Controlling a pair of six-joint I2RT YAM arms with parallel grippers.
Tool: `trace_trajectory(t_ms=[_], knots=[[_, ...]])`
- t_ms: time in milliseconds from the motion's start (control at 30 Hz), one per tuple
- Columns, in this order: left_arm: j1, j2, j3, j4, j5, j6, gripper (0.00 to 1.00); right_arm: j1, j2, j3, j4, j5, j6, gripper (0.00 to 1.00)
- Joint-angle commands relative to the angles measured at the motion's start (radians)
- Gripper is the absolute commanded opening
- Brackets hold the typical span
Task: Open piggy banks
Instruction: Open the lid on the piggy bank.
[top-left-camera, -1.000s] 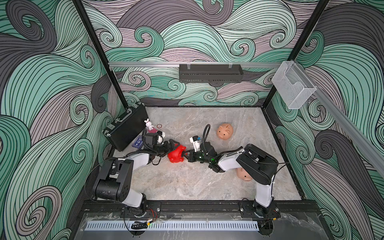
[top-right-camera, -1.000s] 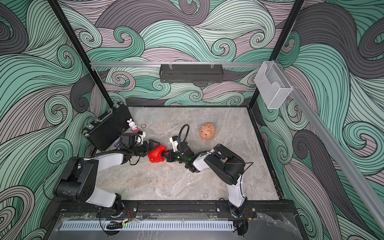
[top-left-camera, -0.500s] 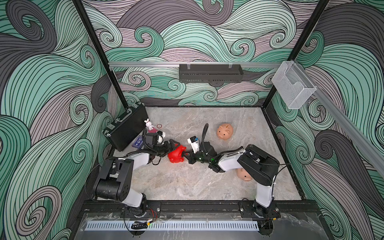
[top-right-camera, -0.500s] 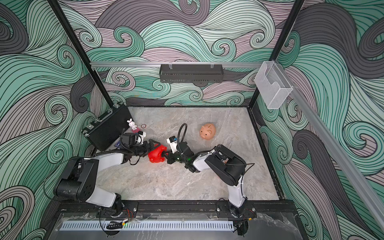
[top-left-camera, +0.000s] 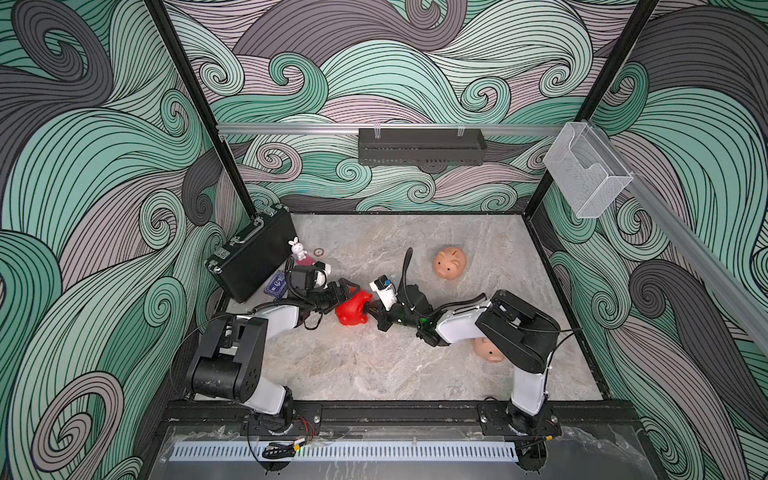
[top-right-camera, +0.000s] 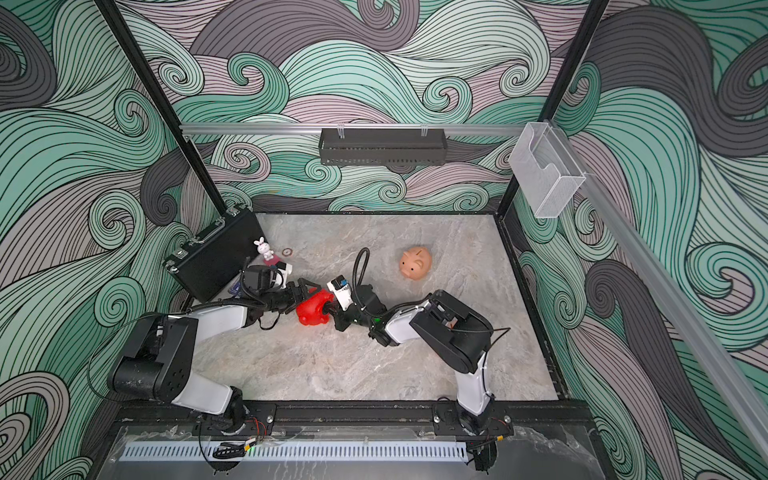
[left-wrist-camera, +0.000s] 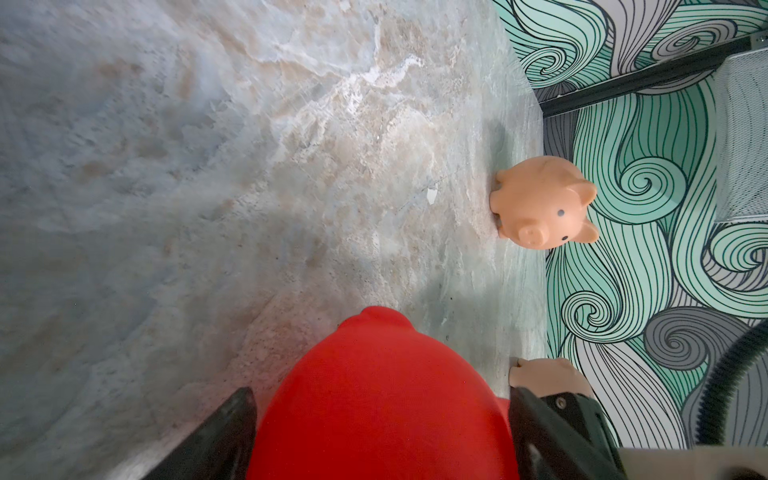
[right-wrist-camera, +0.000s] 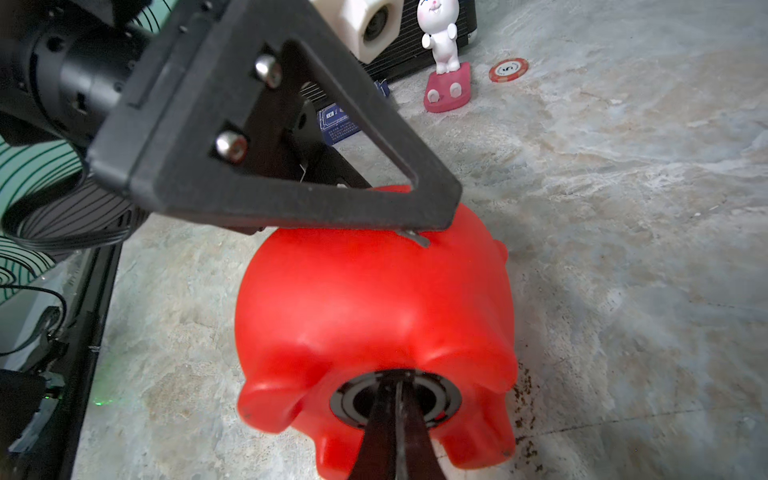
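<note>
Left gripper (top-left-camera: 347, 293) clamps the red pig (top-left-camera: 353, 312) mid-tabletop (top-left-camera: 374, 365), bracing it w/ belly turned sideways. Right gripper (right-wrist-camera: 397, 399), pinched shut, pokes into the black plug (right-wrist-camera: 446, 401), prob to pry it out. Peach pigs (top-left-camera: 450, 263) (top-left-camera: 487, 349) sit apart, waiting

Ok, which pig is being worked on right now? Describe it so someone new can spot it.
Start at the black case leaning on the left wall, then move toward the middle of the table, where both arms meet. The red piggy bank lies there on its side, clamped by the left gripper; the other two pigs are peach.
</note>
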Motion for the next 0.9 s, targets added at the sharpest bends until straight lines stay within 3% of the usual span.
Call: trace_trajectory(t_ms=[0, 500, 867], knots=[[-0.014, 0.044, -0.025, -0.157, -0.01, 0.029, 0.9, 0.023, -0.021, 0.029, -0.04, 0.029, -0.094, 0.0], [-0.014, 0.039, -0.022, -0.166, -0.018, 0.032, 0.9, 0.023, -0.042, 0.001, -0.025, -0.011, -0.196, 0.0], [-0.013, 0.043, -0.021, -0.169, -0.021, 0.033, 0.9, 0.02, -0.074, -0.055, 0.04, -0.012, -0.183, 0.0]])
